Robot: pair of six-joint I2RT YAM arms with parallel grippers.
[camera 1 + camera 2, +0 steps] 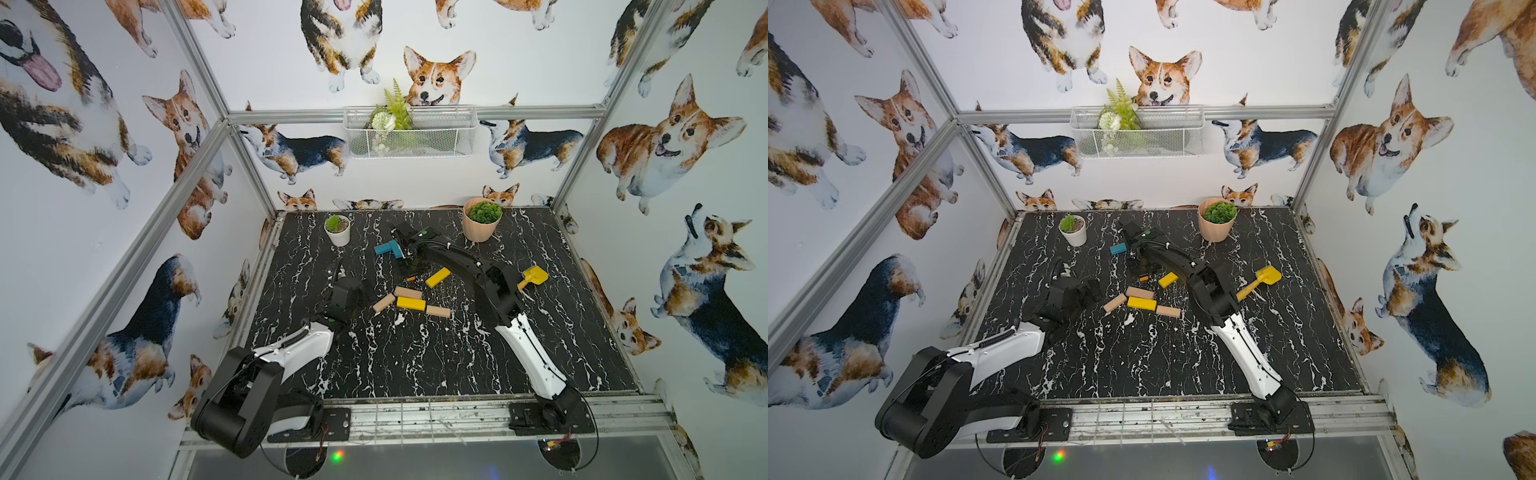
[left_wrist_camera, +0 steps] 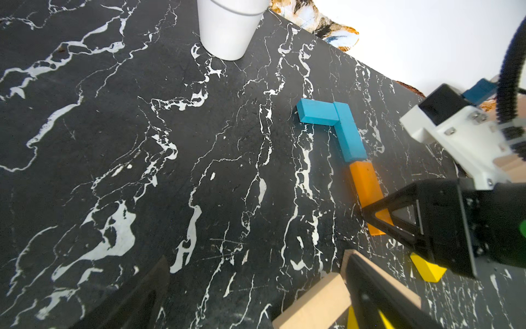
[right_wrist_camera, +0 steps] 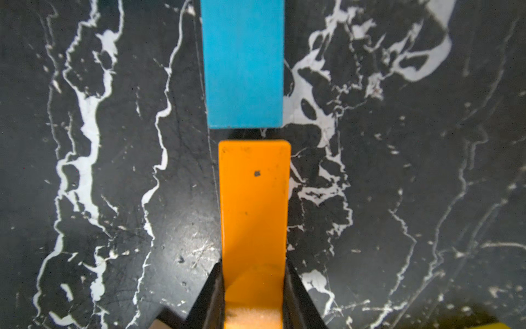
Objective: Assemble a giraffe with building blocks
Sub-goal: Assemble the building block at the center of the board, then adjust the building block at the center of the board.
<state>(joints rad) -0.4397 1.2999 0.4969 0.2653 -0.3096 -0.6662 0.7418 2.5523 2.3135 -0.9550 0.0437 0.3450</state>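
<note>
Far end of the bench [image 1: 415,365]: your giraffe [image 1: 384,248] so far is only a teal head block [image 2: 316,112] and a teal neck block [image 2: 351,139] lying in an L, near the white pot [image 1: 337,235].
Orange block [image 3: 253,205]: right jaws are clamped on its near end, and its far end stops just short of the teal neck block. Right wrist view shows a thin gap, with the orange sitting slightly off to one side.
Gap: if you push in to close it, I'd bet the teal neck block slides and shoves the head out of square, since nothing pins either one.
Offset: let go as is and you get a kinked neck. Can't tell if the orange lies flat on the bench, so it might also twist on release.
Right arm [image 1: 457,259]: it reaches across right beside a yellow block [image 1: 437,277]. Pull back low and you could sweep that one away.
Left jaws: spread wide, holding nothing, hanging just beside a tan block [image 1: 383,302]. Any drift bumps it.
Loose pile [image 1: 411,304]: three tan, two yellow, mid-bench, none joined yet, so plenty left.
</note>
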